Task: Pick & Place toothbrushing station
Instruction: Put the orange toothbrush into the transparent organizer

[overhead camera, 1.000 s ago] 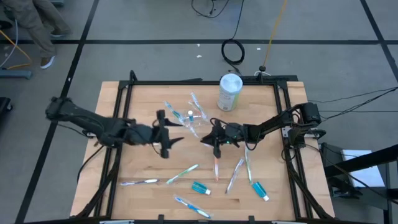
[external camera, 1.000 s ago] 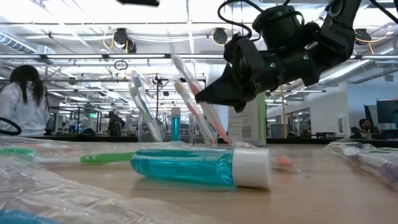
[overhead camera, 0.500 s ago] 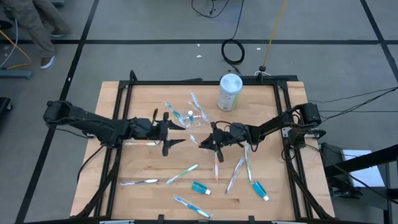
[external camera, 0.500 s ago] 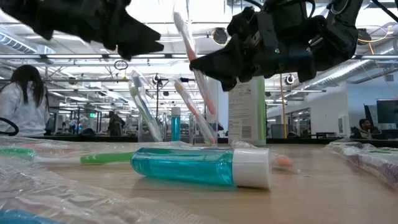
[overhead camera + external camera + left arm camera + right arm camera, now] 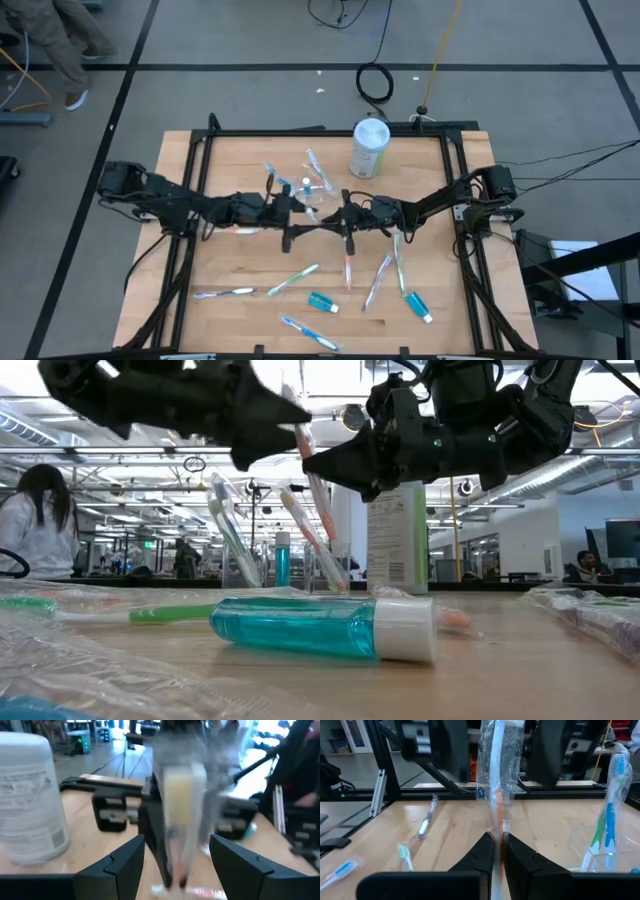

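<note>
My right gripper [image 5: 338,222] is shut on a plastic-wrapped toothbrush with an orange-pink handle [image 5: 497,780], held upright above the table's middle; it also shows in the low view [image 5: 312,470]. My left gripper [image 5: 300,226] is open right beside it on the left, its two fingers [image 5: 125,865] standing on either side of the toothbrush without visibly touching it. The clear cup [image 5: 312,203] stands just beyond on its base, with several toothbrushes [image 5: 228,530] leaning in it. A small bottle of blue mouthwash lies on its side on the wood. My right gripper pinches the wrapped toothbrush's handle [image 5: 498,832] between its two fingers, wrapper and all. The fingers come level from the table's right and lie across the handle. The toothbrush stands upright, head up, lifted clear of the table.
A white-and-green canister [image 5: 370,148] stands at the far edge. Several wrapped toothbrushes [image 5: 295,278] and two small bottles of blue mouthwash lie scattered on the near half. A black frame [image 5: 330,131] borders the table. People show in the room behind.
My left gripper has gone toward the table's right, up to my right gripper, and its open fingers now flank the toothbrush. My right gripper has risen with the toothbrush, which now stands more upright and higher.
</note>
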### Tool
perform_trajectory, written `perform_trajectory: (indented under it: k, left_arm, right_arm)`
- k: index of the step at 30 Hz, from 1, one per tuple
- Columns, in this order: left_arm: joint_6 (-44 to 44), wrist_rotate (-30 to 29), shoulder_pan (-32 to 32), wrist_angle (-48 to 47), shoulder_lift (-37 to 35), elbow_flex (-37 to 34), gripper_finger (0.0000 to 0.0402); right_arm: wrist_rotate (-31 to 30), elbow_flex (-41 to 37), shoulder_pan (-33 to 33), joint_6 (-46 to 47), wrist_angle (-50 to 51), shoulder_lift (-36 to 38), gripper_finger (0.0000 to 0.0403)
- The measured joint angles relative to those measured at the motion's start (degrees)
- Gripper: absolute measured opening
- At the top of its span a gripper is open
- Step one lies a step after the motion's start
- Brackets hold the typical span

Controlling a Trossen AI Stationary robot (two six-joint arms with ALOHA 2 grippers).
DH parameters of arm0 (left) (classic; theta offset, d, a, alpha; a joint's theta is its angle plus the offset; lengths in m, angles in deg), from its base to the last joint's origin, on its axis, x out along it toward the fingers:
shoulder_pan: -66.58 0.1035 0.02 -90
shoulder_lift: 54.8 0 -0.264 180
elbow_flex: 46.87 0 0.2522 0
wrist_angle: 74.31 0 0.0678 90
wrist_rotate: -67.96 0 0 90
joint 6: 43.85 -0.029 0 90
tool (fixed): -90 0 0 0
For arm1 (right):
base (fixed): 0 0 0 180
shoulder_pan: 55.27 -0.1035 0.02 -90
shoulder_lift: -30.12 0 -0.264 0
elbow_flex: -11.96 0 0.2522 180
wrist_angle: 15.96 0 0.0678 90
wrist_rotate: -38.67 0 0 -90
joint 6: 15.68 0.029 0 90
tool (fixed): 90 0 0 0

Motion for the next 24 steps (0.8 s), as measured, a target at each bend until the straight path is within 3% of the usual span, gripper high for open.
perform_trajectory:
  k: [6,16,24]
  left_arm:
    - [1.0,0.0,0.2,-4.8,1.3,3.6,0.0206]
    - [1.4,0.0,0.1,-8.1,1.2,3.6,0.0073]
    - [1.1,0.0,0.2,-7.8,1.2,3.6,0.0015]
  right_arm:
    - [-0.1,0.0,0.0,-0.5,0.0,0.0,0.0020]
    - [-0.2,0.0,0.0,-0.5,0.0,0.0,0.0022]
    - [-0.2,0.0,0.0,-0.4,1.3,0.0,0.0074]
